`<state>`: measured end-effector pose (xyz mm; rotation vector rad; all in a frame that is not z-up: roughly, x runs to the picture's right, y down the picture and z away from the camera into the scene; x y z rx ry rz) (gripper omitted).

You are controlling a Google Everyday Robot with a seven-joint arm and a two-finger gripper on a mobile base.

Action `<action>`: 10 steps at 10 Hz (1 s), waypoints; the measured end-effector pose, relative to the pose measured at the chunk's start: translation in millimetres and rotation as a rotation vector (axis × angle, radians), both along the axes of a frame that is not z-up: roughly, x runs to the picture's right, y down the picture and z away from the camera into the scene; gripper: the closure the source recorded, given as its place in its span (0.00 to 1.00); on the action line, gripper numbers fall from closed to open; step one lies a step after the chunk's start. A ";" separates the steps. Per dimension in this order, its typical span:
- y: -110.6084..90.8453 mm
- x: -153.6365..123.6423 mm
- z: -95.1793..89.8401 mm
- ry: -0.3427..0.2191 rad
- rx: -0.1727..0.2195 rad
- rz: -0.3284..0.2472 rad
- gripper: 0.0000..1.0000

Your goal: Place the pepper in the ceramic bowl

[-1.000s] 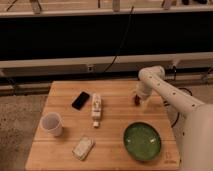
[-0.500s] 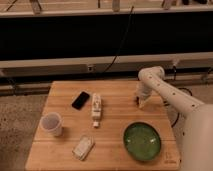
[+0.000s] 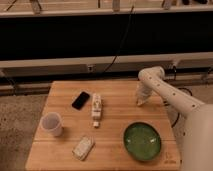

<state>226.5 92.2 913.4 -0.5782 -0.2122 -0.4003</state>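
The green ceramic bowl (image 3: 142, 141) stands on the wooden table (image 3: 115, 117) at the front right and holds nothing. My gripper (image 3: 140, 100) points down at the table's right side, behind the bowl and well apart from it. The pepper shows only as a small dark red bit (image 3: 137, 103) right at the gripper's tip, on or just above the wood. I cannot tell whether the gripper holds it.
A whitish translucent cup (image 3: 52, 124) stands at the front left. A black phone (image 3: 81, 100), a white elongated object (image 3: 96, 108) and a pale packet (image 3: 83, 147) lie on the table's left and middle. My white arm (image 3: 175, 100) reaches in from the right.
The arm has barely moved. The gripper has closed over the pepper, so less of the dark red shows now.
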 end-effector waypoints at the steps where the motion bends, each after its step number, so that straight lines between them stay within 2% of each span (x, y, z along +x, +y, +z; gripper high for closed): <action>1: -2.0 0.9 -13.4 0.000 0.008 -0.005 0.99; 3: -5.2 5.0 -36.2 0.001 0.020 -0.011 0.99; 5: -3.0 4.0 -40.5 -0.006 0.026 -0.020 0.99; 9: -2.7 -4.0 -80.6 -0.035 0.034 -0.045 0.99; 10: 3.6 -4.6 -87.7 -0.042 0.029 -0.052 0.99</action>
